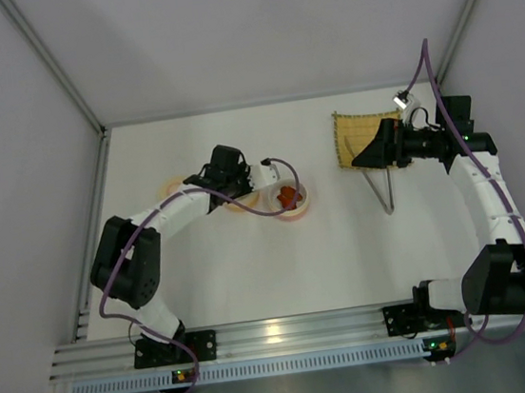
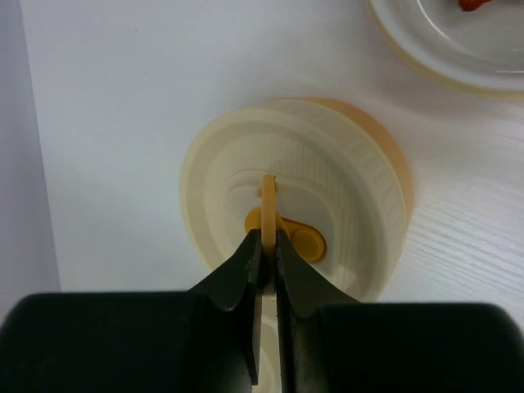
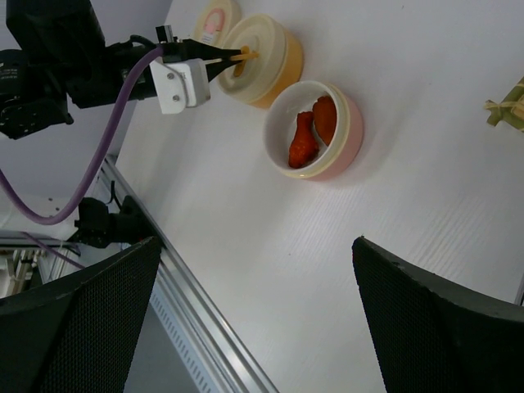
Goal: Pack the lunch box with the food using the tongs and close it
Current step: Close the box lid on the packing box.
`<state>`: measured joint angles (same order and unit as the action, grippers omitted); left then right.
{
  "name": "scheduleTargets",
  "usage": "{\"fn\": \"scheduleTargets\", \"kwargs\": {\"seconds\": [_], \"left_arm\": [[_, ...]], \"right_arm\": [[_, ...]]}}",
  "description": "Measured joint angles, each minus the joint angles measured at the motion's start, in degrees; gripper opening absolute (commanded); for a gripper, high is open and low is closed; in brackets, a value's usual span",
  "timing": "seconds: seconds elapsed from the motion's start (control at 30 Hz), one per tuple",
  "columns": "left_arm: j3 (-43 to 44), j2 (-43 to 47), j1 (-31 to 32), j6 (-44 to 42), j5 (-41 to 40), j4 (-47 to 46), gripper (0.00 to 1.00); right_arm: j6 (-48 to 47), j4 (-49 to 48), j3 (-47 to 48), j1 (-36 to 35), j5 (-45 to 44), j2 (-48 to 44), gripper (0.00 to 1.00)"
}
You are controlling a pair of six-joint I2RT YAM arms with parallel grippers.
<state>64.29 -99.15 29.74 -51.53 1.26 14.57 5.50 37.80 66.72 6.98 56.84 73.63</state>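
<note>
The lunch box is in round parts. Its open pink-sided bowl [image 1: 291, 201] [image 3: 309, 131] holds the food [image 3: 304, 137], two red-orange pieces. Beside it stands a yellow-sided container under a cream lid [image 2: 286, 205] [image 3: 260, 51]. My left gripper [image 2: 268, 237] [image 1: 246, 191] is shut on the lid's thin upright tab [image 2: 268, 192]. The lid rests on its container. The grey tongs [image 1: 386, 198] lie on the table at the right. My right gripper [image 3: 255, 241] [image 1: 372, 154] hovers open and holds nothing, near the tongs' far end.
A yellow bamboo mat [image 1: 355, 135] [image 3: 508, 106] lies at the back right. Another small round pink-and-cream piece [image 1: 171, 187] [image 3: 218, 16] sits left of the lidded container. The aluminium rail [image 1: 279, 333] runs along the near edge, and grey walls enclose the table.
</note>
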Motion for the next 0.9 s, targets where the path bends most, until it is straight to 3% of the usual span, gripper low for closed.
{"fn": "scheduleTargets", "kwargs": {"seconds": [0.13, 0.33, 0.57, 0.73, 0.9], "left_arm": [[0.5, -0.63, -1.73, -2.36, 0.72, -0.72, 0.0], [2.54, -1.49, -2.69, -2.56, 1.09, 0.31, 0.15], [4.74, -1.53, -3.45, -1.64, 2.69, 3.63, 0.22], [6.99, -1.51, -4.33, -0.87, 3.41, 7.91, 0.47], [8.76, -1.46, -4.74, 0.22, 4.39, 11.82, 0.53]], "right_arm": [[0.02, 0.0, 0.0, 0.0, 0.0, 0.0, 0.99], [0.04, 0.0, 0.02, 0.0, 0.0, 0.07, 1.0], [0.07, 0.0, 0.02, 0.0, 0.02, 0.07, 0.99], [0.11, -0.02, 0.02, 0.0, 0.02, 0.07, 0.99], [0.11, -0.02, 0.02, 0.0, 0.02, 0.07, 0.99]]}}
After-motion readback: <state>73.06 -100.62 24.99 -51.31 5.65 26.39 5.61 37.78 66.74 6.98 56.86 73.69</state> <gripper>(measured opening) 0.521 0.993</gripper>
